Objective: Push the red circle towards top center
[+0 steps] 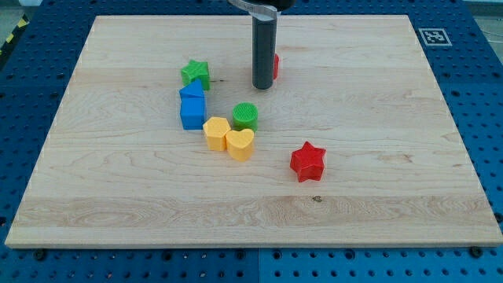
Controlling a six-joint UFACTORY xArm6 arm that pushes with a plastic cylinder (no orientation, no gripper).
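On the pale wooden tabletop (pixel 118 196), from the view's left: a green star block (pixel 196 74); two blue blocks (pixel 192 106) stacked close; two yellow blocks (pixel 229 137) touching; a green round block (pixel 245 115); my tip (pixel 262 86), hiding most of the red circle (pixel 276 65), which peeks out at its right, near top centre; a red star block (pixel 307 161); there is no claw to report.

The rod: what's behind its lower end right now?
A red block shows only as a sliver at the rod's right edge, just behind my tip. The rod covers the rest, so its shape cannot be confirmed.
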